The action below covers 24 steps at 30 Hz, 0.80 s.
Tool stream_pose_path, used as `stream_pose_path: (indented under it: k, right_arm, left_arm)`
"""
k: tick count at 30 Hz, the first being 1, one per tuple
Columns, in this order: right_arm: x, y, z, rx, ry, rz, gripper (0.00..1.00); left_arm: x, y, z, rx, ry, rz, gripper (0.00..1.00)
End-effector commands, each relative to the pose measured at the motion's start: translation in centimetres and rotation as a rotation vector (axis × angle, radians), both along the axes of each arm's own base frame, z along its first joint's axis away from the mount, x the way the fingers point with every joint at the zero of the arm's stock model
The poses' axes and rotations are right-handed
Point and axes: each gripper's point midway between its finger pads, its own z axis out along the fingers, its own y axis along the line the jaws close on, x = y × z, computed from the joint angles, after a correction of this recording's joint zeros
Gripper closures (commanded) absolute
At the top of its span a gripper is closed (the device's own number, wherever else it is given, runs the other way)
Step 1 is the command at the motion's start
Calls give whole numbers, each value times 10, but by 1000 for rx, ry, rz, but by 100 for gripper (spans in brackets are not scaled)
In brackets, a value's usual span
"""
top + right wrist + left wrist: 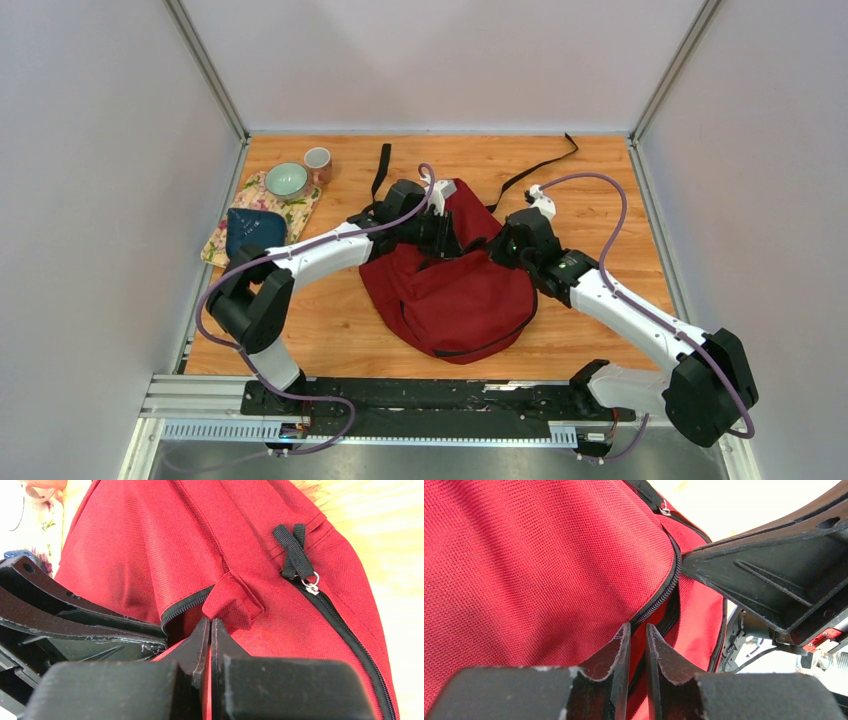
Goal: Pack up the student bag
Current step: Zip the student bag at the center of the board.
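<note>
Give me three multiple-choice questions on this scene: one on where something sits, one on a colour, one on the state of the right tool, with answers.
1. Where is the green bowl?
A) on the floral cloth at the far left
B) inside the bag
C) at the near right corner

2. What colour is the student bag?
A) blue
B) dark red
C) yellow

3. How is the right tool?
A) wide open over bare wood
B) shut, pinching bag fabric
C) parked away from the bag

Answers: 1 A, the top view shows it on the cloth. 2 B, every view shows red fabric. 3 B, its wrist view shows it closed on a red fold.
</note>
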Motion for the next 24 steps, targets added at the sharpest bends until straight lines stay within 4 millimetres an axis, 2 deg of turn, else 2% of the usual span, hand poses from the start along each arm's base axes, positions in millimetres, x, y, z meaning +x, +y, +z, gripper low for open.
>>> stream_pose_path:
  k: [1, 4, 9, 14, 18, 19, 21, 24]
  right_arm:
    - [4, 3, 20, 37, -60, 14, 100]
    - [4, 3, 20, 38, -60, 13, 100]
    - [3, 4, 19, 46, -56, 13, 100]
    - [1, 4, 18, 58, -57, 14, 100]
    - [0, 2, 17, 62, -59, 5, 100]
    - [0, 2, 18, 64, -62, 3, 100]
    - [0, 1, 17, 67, -60, 0, 100]
    - [-1, 1, 17, 67, -59, -5, 100]
  left_arm:
    - [4, 0, 30, -36, -83, 6, 75]
    - [10, 5, 46, -36, -143, 41, 73]
    - [25, 6, 86, -86, -276, 86, 67]
    - [43, -12, 108, -123, -323, 65, 64]
    - [52, -33, 108, -150, -283, 25, 64]
    - [52, -36, 96, -139, -250, 12, 64]
    - [53, -38, 85, -118, -221, 9, 65]
    - [48, -31, 50, -32, -146, 10, 67]
